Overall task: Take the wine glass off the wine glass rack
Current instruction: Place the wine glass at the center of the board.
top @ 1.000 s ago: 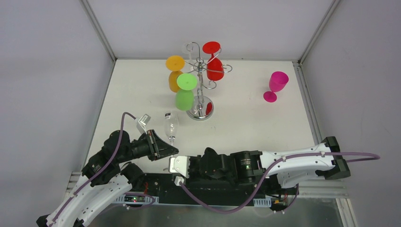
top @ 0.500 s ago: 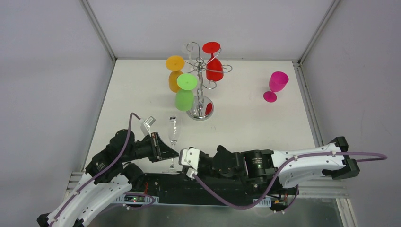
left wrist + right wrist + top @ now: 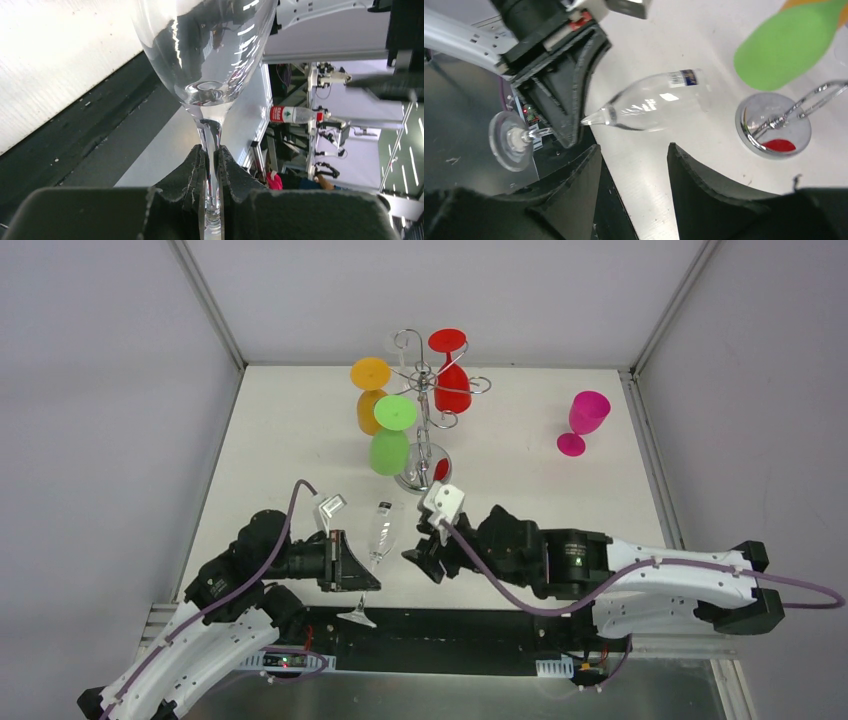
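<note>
- Wine glass (image 3: 380, 533): clear and thin-walled; likely light, slick and breakable. The slim stem is the sensible hold.
- Tall narrow bowl, small label (image 3: 684, 76) near the rim, round foot. It is tilted, off the rack (image 3: 415, 481), over the table's (image 3: 520, 470) near edge.
- Left gripper (image 3: 209, 159) pinches the stem.
- Right gripper (image 3: 634, 150) spread, empty, near the bowl.

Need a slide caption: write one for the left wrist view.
Left gripper shut on the thin stem of a clear glass wine glass, its bowl filling the upper frame.
</note>
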`<state>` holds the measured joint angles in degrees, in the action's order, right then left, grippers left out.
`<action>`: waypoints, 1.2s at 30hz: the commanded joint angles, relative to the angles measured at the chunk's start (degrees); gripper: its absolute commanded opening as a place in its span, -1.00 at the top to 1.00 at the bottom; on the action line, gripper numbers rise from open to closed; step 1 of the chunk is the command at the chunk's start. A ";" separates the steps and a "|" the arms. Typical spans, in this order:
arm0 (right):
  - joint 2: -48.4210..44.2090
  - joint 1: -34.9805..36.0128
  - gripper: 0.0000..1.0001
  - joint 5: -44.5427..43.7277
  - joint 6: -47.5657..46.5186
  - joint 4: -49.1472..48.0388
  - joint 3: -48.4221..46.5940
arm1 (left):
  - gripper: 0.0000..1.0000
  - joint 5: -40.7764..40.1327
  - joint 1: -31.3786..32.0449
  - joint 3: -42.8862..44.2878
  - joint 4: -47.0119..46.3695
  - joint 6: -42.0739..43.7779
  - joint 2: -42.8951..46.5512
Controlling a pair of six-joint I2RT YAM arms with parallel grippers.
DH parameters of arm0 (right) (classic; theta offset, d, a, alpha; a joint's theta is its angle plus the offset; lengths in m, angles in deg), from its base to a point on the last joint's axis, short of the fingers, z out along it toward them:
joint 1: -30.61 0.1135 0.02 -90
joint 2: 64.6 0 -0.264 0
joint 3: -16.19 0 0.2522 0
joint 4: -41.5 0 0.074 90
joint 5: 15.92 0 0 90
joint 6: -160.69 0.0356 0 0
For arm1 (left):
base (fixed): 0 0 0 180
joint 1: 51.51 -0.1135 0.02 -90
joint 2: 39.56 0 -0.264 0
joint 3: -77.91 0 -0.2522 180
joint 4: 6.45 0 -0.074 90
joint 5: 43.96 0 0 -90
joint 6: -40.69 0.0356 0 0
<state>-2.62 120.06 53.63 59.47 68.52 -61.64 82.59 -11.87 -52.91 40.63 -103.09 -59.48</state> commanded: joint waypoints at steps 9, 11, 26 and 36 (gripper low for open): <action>-5.30 -17.09 -0.14 22.40 17.96 7.31 -5.47 | 1.00 14.32 -0.53 0.72 -1.67 5.92 1.90; -5.62 -19.14 -0.15 25.52 19.47 7.31 -5.25 | 1.00 15.49 -0.53 1.23 -1.23 6.86 2.27; -2.83 -28.68 -0.16 47.44 27.54 4.53 -6.16 | 1.00 22.47 -0.48 4.28 -0.56 11.65 6.02; 2.24 -29.54 -0.11 58.20 30.10 1.09 -8.43 | 1.00 24.52 -0.53 5.11 0.65 13.40 8.05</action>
<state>-1.64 90.75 105.54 87.66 73.59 -66.43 103.42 -11.87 -50.92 43.80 -91.74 -52.71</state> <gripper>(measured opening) 0.565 0.106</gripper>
